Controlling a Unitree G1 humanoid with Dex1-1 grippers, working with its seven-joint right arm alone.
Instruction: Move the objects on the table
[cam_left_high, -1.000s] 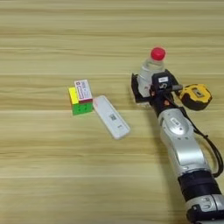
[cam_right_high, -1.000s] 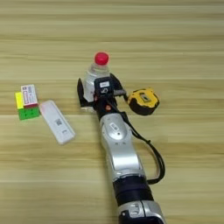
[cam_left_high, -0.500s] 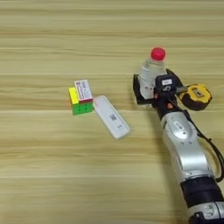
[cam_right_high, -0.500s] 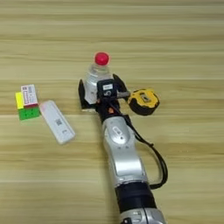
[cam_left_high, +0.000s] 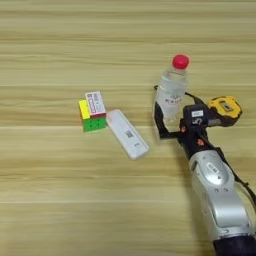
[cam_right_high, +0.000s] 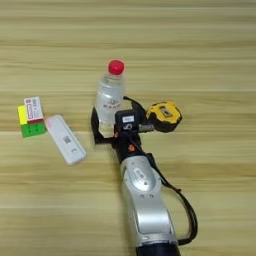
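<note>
A clear red-capped bottle (cam_left_high: 171, 90) stands upright right of centre on the table (cam_left_high: 60, 200). My right gripper (cam_left_high: 173, 111) is open, with its black fingers (cam_right_high: 94, 125) spread on either side of the bottle's base and the bottle at their tips. The yellow-black tape measure (cam_left_high: 225, 110) lies just right of the gripper head. To the left lies the flat white oblong device (cam_left_high: 127, 134), slanted. The colourful puzzle cube (cam_left_high: 91, 120) sits beside its upper end, and the small white-red box (cam_left_high: 95, 103) rests on the cube.
My silver forearm (cam_left_high: 217, 192) runs from the bottom right up to the bottle, with a black cable (cam_right_high: 186, 220) looping along its right side. Bare wood spreads across the far side and the near left of the table.
The gripper head has drawn back toward me, uncovering more of the bottle's body. The bottle, tape measure, cube and white device stay where they were.
</note>
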